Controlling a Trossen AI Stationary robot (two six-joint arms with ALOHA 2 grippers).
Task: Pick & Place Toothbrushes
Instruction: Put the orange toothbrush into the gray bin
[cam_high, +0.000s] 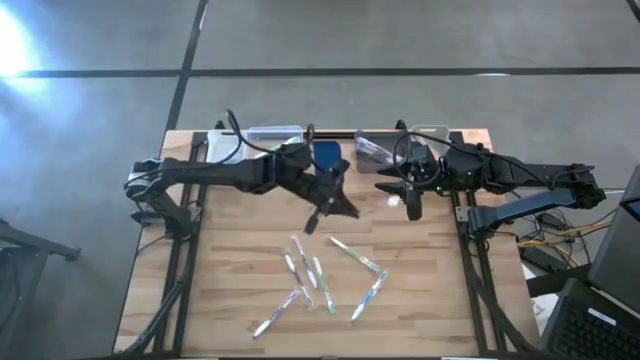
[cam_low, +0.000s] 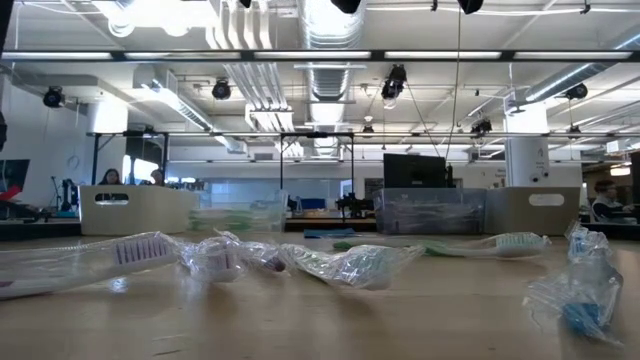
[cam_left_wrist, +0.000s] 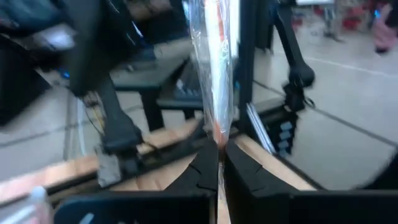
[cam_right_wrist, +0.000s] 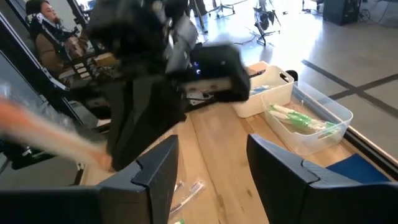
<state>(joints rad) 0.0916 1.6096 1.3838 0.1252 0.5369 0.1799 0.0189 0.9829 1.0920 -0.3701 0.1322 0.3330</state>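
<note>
1. My left gripper is clamped on a wrapped toothbrush, held above the table's middle near the blue pad.
2. My right gripper stands part open and empty beside it.
3. I judge this to be a handover: I should bring the right jaws squarely around the shaft before the left lets go.
4. The loose toothbrushes lie nearer the front edge.
5. The clear bin appears to hold a few; the count is hard to make out.
</note>
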